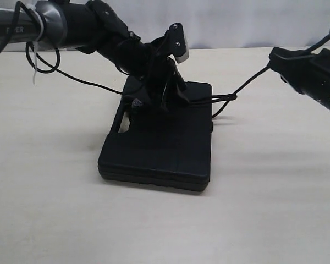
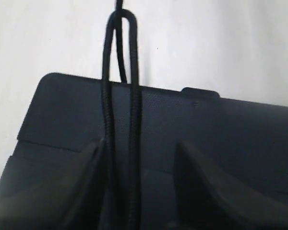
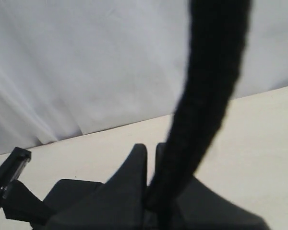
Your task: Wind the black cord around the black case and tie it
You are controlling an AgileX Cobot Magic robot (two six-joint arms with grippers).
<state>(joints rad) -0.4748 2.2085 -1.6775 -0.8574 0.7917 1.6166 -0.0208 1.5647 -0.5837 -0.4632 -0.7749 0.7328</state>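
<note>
The cord [image 1: 248,82] looks limp and light. It loops across the stiff case [image 1: 154,157] on the table [image 1: 264,214]. The right gripper [image 1: 275,56] pinches it; the left gripper [image 2: 139,191] stands spread astride two strands — best taken there.

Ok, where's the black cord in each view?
Exterior: black cord stretches from black case to right tool.
Left wrist: two cord strands cross the case lid.
Right wrist: blurred cord rises from the shut right tool.
Shared landmark: the case, though unclear in right wrist.
</note>
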